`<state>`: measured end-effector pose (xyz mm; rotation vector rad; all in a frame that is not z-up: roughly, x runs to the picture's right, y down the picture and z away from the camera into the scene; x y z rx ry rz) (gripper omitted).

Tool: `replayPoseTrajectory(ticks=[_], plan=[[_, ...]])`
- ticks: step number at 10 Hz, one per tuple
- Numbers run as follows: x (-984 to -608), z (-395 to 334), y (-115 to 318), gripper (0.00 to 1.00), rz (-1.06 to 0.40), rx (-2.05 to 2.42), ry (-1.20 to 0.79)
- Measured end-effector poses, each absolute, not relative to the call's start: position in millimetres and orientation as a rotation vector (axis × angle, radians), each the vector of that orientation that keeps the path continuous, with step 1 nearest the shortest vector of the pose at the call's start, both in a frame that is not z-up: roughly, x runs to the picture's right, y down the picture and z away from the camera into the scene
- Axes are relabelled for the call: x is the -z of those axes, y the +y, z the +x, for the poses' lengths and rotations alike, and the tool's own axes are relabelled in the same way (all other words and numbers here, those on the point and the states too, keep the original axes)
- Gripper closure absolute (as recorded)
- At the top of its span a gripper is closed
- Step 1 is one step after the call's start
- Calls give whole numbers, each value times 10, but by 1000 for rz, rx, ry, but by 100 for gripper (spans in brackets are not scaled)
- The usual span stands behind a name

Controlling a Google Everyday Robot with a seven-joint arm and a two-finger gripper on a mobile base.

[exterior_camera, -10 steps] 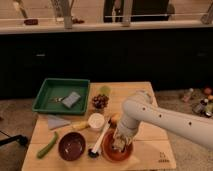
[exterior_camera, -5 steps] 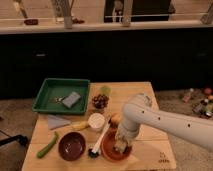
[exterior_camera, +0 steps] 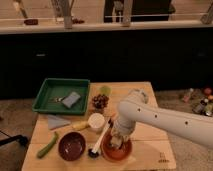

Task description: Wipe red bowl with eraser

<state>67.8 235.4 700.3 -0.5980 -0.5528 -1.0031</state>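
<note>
Reaching into the red bowl (exterior_camera: 117, 149) at lower center, the gripper (exterior_camera: 117, 141) is apparently wiping; its grip cannot be made out. Next likely calls for sweeping the rim.

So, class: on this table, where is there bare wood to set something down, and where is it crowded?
Free patches: the right part of the table beyond the arm, and the front left corner beside the green vegetable. Crowded: the middle, where the dark bowl, spoon, white cup and red bowl cluster; the gripper is down in the red bowl.
</note>
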Motion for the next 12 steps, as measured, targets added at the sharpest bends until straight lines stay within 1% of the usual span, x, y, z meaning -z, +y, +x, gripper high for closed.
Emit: replayPoseTrajectory(ticks=[4, 7, 9, 12], plan=[[-6912, 465, 2444, 100, -593, 1050, -658], [-6606, 450, 2588, 100, -584, 1073, -712], [-6433, 498, 2823, 100, -637, 1055, -787], [-6508, 718, 3011, 100, -717, 1029, -767]])
